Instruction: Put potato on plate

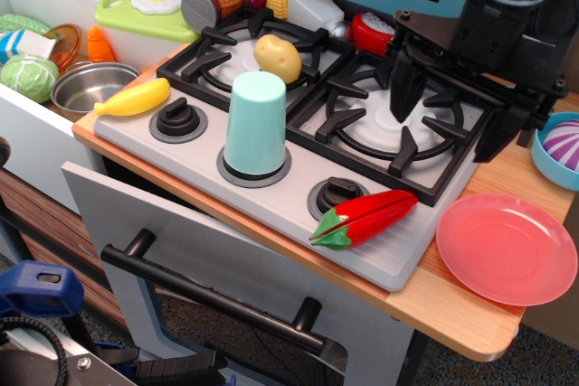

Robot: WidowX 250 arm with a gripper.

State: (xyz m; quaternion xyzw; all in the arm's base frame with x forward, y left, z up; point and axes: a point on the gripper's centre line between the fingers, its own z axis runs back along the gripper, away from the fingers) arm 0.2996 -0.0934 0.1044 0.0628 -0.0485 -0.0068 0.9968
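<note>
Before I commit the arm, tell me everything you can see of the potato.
The potato is a small, smooth oval of pale tan-yellow plastic with a few darker specks. It lies tilted on the black grate of the stove's left burner, behind the mint cup. Nothing grips it; the gripper hangs open over the right burner.
</note>
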